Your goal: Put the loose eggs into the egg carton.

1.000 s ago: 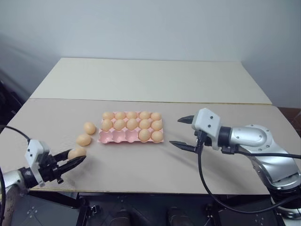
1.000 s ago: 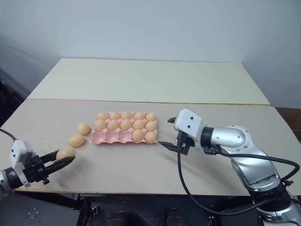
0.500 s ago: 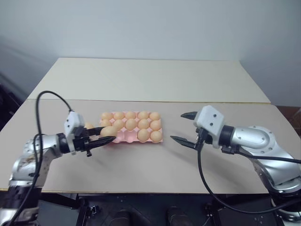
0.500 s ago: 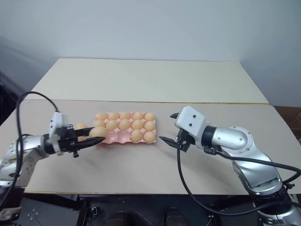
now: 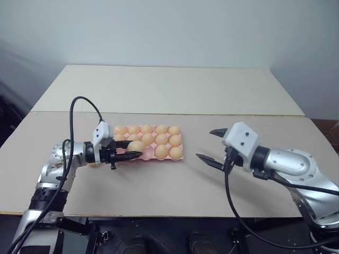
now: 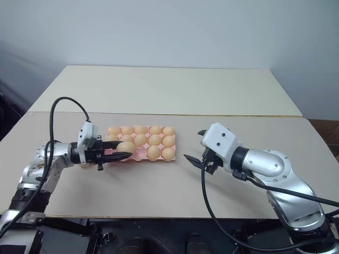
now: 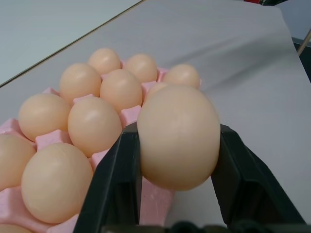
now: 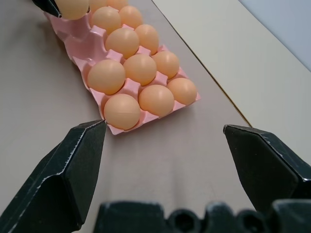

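The pink egg carton [image 5: 149,155] lies at mid-table, and most of its cups hold pale orange eggs [image 5: 148,139]. My left gripper [image 5: 132,150] is shut on one loose egg [image 7: 178,136]. That egg sits between the two black fingers [image 7: 114,184], just above the carton's near row toward its left end. To the right of the carton, my right gripper [image 5: 208,144] hovers open with nothing between its fingers. It points at the carton's right end [image 8: 190,99].
The carton rests on the near grey-beige board [image 5: 175,185]. A cream board [image 5: 169,90] adjoins it behind, along a seam. A black cable [image 5: 79,103] loops up over my left arm. The table's front edge runs close below both arms.
My left gripper has carried the egg from the table's front left corner up and to the right, to the carton's near row. My right gripper has barely moved and stays open.
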### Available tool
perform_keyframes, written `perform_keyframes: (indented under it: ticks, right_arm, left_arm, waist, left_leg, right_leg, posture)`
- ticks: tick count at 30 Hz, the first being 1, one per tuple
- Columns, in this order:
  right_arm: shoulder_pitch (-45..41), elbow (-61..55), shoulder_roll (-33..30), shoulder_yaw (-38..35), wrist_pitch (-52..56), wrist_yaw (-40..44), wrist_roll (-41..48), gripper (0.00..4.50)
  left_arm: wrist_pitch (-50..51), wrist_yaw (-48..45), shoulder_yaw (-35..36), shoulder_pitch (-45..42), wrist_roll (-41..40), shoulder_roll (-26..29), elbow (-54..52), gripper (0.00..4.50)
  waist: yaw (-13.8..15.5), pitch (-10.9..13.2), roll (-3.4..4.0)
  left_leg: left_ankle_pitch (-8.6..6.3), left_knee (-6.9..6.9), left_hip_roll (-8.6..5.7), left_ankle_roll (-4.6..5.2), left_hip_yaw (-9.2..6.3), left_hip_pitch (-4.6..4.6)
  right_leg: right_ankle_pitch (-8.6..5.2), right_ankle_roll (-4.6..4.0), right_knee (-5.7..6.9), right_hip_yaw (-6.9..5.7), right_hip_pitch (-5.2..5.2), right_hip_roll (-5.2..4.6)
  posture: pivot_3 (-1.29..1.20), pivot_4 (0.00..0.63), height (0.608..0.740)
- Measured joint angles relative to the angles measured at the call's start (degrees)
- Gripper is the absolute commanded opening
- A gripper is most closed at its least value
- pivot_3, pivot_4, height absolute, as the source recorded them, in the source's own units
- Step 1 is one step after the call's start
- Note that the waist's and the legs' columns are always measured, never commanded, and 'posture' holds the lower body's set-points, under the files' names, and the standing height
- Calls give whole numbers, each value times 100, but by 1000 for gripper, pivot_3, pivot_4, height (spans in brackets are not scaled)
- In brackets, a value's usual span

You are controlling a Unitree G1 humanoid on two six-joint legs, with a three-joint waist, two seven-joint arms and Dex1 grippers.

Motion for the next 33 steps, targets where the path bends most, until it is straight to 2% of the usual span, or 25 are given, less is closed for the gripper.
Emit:
perform_keyframes:
  ticks: [5, 15, 18, 21, 25, 33]
  right_arm:
    - [-2, -9, 0, -8, 35, -18, 28, 4500]
    - [-8, -11, -37, -18, 74, -15, 60, 4500]
    - [-13, -12, -51, -20, 77, -15, 63, 4500]
    - [-19, -15, -57, -56, 90, -5, 125, 4500]
    - [-25, -32, -76, -355, 106, 143, 440, 4500]
    - [62, -158, -411, -706, -92, 1209, 1420, 4500]
  left_arm:
    - [-247, 147, -35, -112, 224, -280, 222, 4475]
    - [-617, 353, -13, -205, 453, -344, 458, 4475]
    - [-527, 258, 205, -25, 191, -236, 217, 4475]
    - [-296, 136, 608, 189, -189, 125, -216, 4475]
    - [-180, 105, 1146, 835, -289, 811, -635, 4475]
    - [-22, 220, 2605, 2696, -337, 1479, -1082, 4475]
  waist:
    - [14, 0, 0]
    - [6, 0, 0]
    - [-15, 0, 0]
    - [-25, 0, 0]
    - [-29, 0, 1]
    - [-13, 1, 2]
  left_leg:
    - [0, 7, 0, 1, -4, -5]
    - [0, 13, 0, 1, -6, -8]
    - [-1, 13, 2, 1, -6, -10]
    - [-1, 13, 3, 1, -7, -10]
    - [-1, 11, 4, 2, -6, -5]
    - [-3, 11, 8, 4, -3, -3]
  right_leg:
    - [0, 1, 1, -3, -1, 0]
    - [0, 1, 2, -4, -1, 0]
    - [0, 1, 2, -4, -4, 1]
    - [0, 1, 2, -4, -4, 1]
    - [0, 2, 2, -2, -2, 1]
    - [0, 2, -2, -7, 1, -2]
  posture:
    - [0, 150, 740]
    - [0, 150, 740]
    - [0, 150, 740]
    - [0, 150, 740]
    - [0, 150, 740]
    - [0, 150, 740]
